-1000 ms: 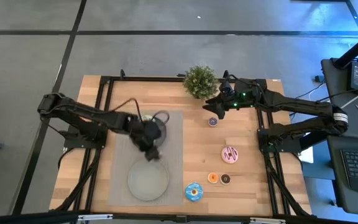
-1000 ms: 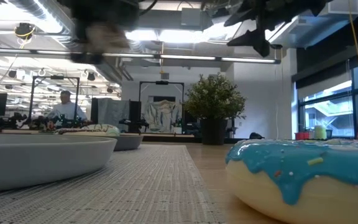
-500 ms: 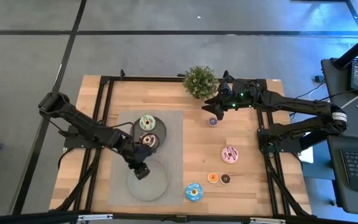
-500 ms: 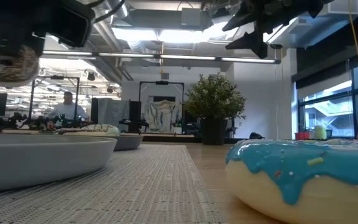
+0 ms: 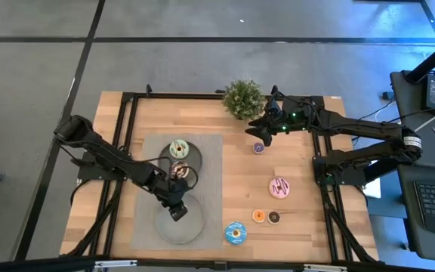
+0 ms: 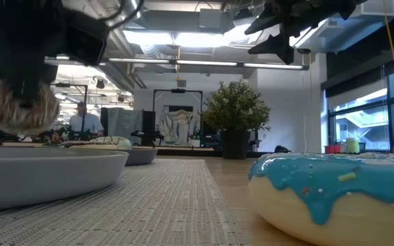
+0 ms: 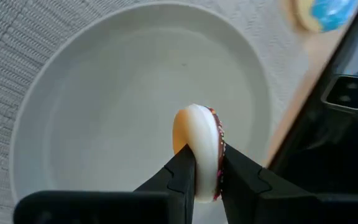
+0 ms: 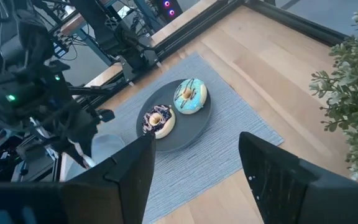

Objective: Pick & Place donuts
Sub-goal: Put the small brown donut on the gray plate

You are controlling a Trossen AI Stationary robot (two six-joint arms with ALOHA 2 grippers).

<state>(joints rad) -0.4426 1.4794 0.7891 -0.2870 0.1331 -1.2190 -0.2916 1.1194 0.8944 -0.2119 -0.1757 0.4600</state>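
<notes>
High view: the left hand (image 5: 177,211) hangs over the empty grey plate (image 5: 191,227) on the grey mat (image 5: 146,189), its fingers closed edge-on around a chocolate-white donut (image 7: 201,152), clear of the plate floor in the left wrist view. The second plate (image 5: 189,157) holds a green donut (image 5: 177,149) and a dark-glazed one (image 5: 180,171). The right hand (image 5: 260,131), fingers spread and empty, hovers above the purple mini donut (image 5: 259,147) beside the potted plant (image 5: 243,98). Pink-striped (image 5: 279,187), orange (image 5: 258,216), dark brown (image 5: 274,217) and blue (image 5: 235,233) donuts lie on the bare wooden surface (image 5: 308,166).
</notes>
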